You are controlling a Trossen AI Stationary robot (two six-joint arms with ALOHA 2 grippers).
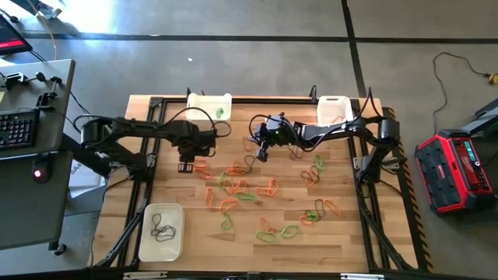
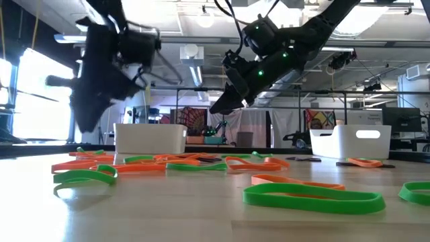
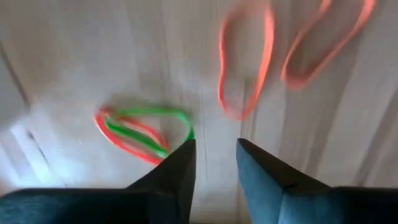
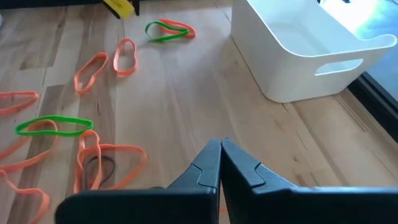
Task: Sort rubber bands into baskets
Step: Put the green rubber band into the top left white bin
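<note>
Green, orange and dark rubber bands point(image 1: 241, 188) lie scattered flat over the wooden table's middle. Three white baskets stand on it: one at the far edge left of centre point(image 1: 208, 106) with a green band, one at the far right point(image 1: 334, 109) with an orange band, and one near left point(image 1: 161, 231) with dark bands. My left gripper point(image 3: 214, 155) points down, open, just above the table beside a green-and-orange pair of bands point(image 3: 143, 130); nothing is between its fingers. My right gripper point(image 4: 221, 152) hangs shut and empty above the table's middle point(image 1: 261, 154).
Two orange bands point(image 3: 245, 62) lie just beyond my left gripper. More bands reach toward the near and right edges point(image 1: 315, 210). The black frame rail point(image 1: 257, 99) runs along the far edge between the baskets. Bare wood point(image 1: 179, 190) lies between the near-left basket and my left gripper.
</note>
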